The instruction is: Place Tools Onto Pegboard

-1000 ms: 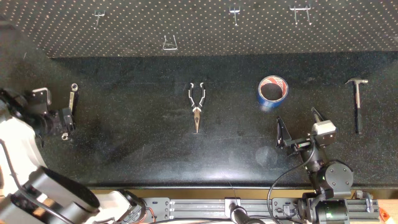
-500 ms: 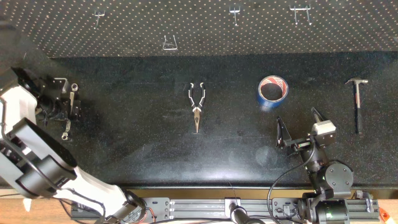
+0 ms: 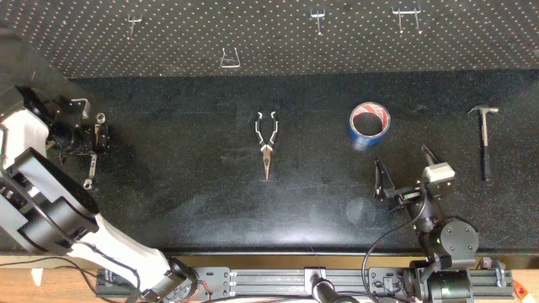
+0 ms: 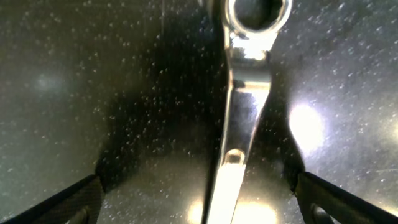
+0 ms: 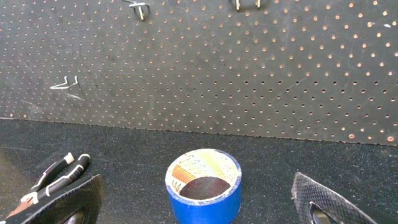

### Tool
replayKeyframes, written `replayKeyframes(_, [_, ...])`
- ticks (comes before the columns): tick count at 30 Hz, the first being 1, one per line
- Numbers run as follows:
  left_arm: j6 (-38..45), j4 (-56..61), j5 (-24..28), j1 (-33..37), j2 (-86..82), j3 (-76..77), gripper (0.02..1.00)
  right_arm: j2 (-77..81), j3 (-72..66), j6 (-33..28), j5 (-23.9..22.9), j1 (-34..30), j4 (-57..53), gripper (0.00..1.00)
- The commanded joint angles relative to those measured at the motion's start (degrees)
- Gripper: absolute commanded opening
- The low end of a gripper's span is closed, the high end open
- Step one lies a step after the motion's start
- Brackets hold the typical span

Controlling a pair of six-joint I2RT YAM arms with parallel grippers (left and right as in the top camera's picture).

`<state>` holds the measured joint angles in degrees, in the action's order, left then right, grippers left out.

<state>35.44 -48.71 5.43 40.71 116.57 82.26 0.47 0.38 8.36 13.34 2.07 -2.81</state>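
A steel wrench [image 3: 88, 174] lies at the table's far left, its ring end [image 4: 258, 12] toward the pegboard. My left gripper [image 3: 82, 140] is low over the wrench and open. Its fingers [image 4: 78, 200] stand on either side of the shaft [image 4: 239, 118], apart from it. Pliers with white handles [image 3: 267, 139] lie mid-table, and a blue tape roll [image 3: 370, 124] stands right of them. A hammer [image 3: 484, 143] lies at the far right. My right gripper [image 3: 404, 175] stands open near the front, in front of the tape roll [image 5: 204, 183], with nothing between its fingers.
The dark pegboard [image 3: 278, 34] stands along the back with metal hooks [image 3: 317, 17] [image 3: 407, 17], a small hook [image 3: 133, 23] and a wire loop [image 3: 229, 59]. In the right wrist view the pliers' handles [image 5: 56, 177] lie beside the left finger.
My left arm has swung toward the pegboard along the wrench, and its gripper now sits over the shaft nearer the ring end. The right arm has not moved.
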Motion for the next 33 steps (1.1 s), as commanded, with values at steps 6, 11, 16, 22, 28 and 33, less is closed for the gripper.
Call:
replayKeyframes(6, [-2.45,0.87,1.33,0.02,1.66,1.07,0.849,-0.42,-0.15,0.83,-0.74,0.39,-0.37,0.987])
replayKeyframes(11, [-2.45,0.68,1.33,0.02,1.68,1.07,0.029,-0.42,-0.15,0.83,-0.74,0.39,-0.37,0.987])
replayKeyframes(16, [-2.43,0.66,1.31,-0.04,1.46,1.05,0.029,-0.42,-0.15,0.83,-0.72,0.39,-0.37,0.985])
replayKeyframes(22, [-2.47,-1.81,6.12,-2.84,-8.63,-1.73,0.027,-0.42,-0.15,0.83,-0.74,0.39,-0.37,0.985])
replayKeyframes(28, [-5.49,-3.48,11.43,-3.78,-23.52,-4.22,0.027,-0.42,-0.15,0.83,-0.74,0.39,-0.37,0.985])
replayKeyframes(33, [-7.82,-2.49,12.22,-5.44,-27.82,-7.15,0.029,-0.42,-0.15,0.83,-0.72,0.39,-0.37,0.985])
